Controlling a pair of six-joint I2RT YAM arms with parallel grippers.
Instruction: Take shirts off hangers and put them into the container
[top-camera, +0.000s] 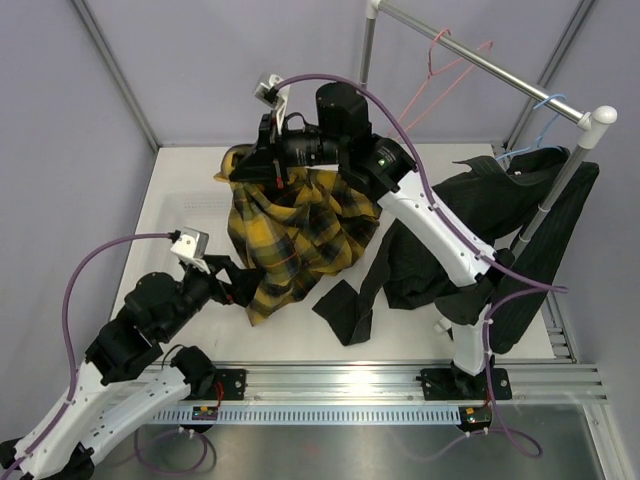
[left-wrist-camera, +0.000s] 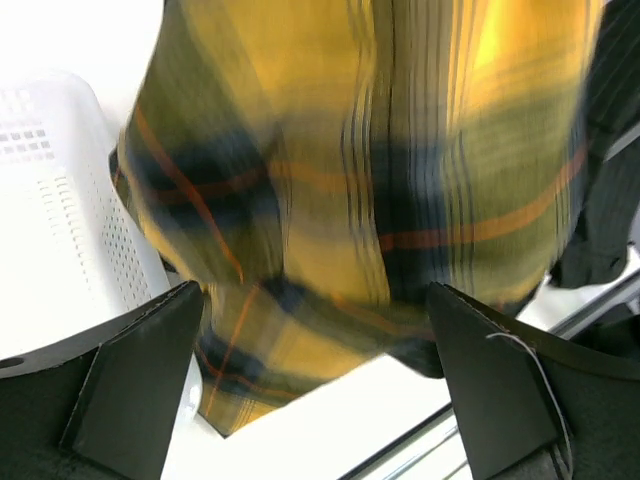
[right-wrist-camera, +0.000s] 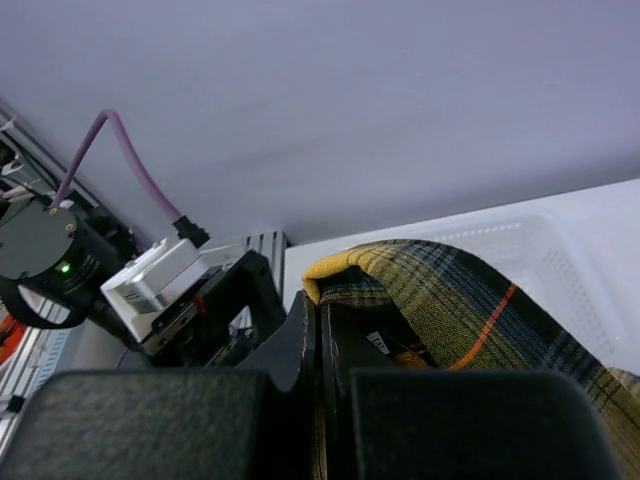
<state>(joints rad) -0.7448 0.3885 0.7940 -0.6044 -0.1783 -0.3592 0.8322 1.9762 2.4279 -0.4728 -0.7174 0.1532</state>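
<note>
My right gripper (top-camera: 262, 168) (right-wrist-camera: 320, 322) is shut on the collar of the yellow-and-black plaid shirt (top-camera: 300, 235) (right-wrist-camera: 450, 300) and holds it up over the back of the table, the cloth hanging down. Low at the shirt's hem, my left gripper (top-camera: 240, 285) (left-wrist-camera: 315, 297) stands open with the plaid shirt (left-wrist-camera: 360, 170) hanging just beyond its fingers. The white perforated container (left-wrist-camera: 60, 210) (right-wrist-camera: 570, 250) lies behind and left of the shirt. The black shirt (top-camera: 470, 215) hangs on the blue hanger (top-camera: 545, 112) at the rail's right end, one sleeve trailing on the table. The pink hanger (top-camera: 440, 70) hangs bare.
The metal rail (top-camera: 480, 60) crosses the back right on two posts, one post (top-camera: 555, 185) standing among the black cloth. Grey walls close in the table on the left, back and right. An aluminium rail (top-camera: 380, 385) runs along the near edge.
</note>
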